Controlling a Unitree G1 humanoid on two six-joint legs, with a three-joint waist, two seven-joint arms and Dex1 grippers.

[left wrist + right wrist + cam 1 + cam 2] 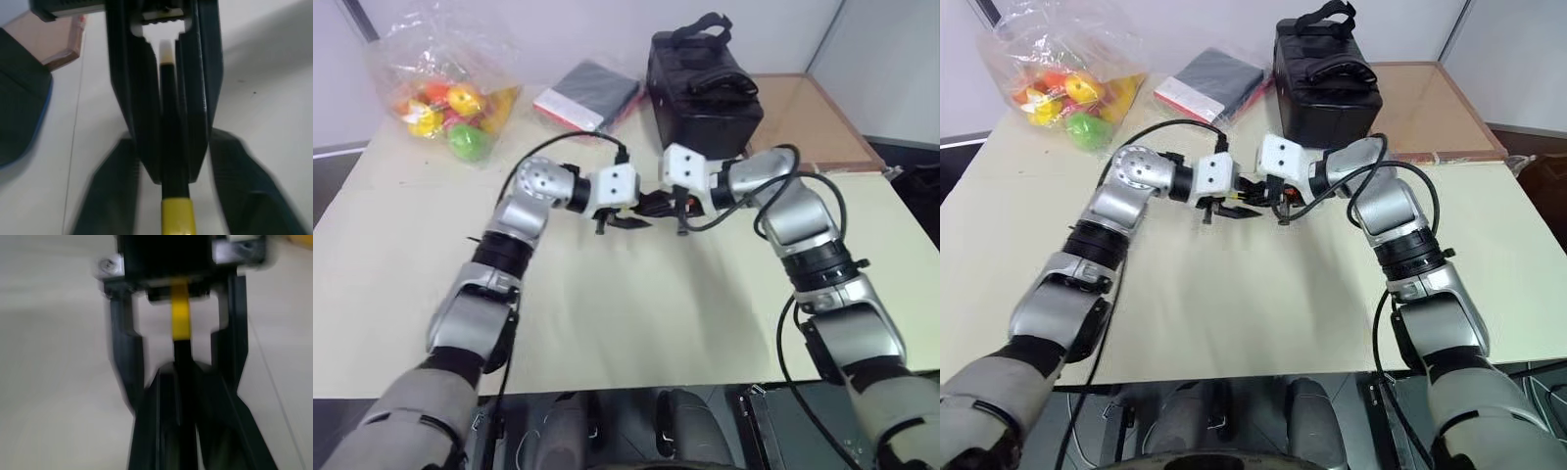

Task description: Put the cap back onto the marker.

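Two grippers meet tip to tip: right gripper [178, 396] clamped on the slim black marker [173, 122], left gripper [171, 196] fingers spread apart. Marker's long axis runs between the grippers, tiny yellow plastic cap [180, 318] seated at the left-gripper end.

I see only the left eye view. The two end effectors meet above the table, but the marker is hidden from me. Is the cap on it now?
Observer: Yes. In the right wrist view, the yellow cap sits on the end of the black marker.
Operator: Does the left end effector grip the cap?
Observer: No. The left end effector is open; its fingers stand on either side of the cap without touching it.
Operator: And the right one?
Observer: In the left wrist view, the right end effector is shut on the marker's black shaft.
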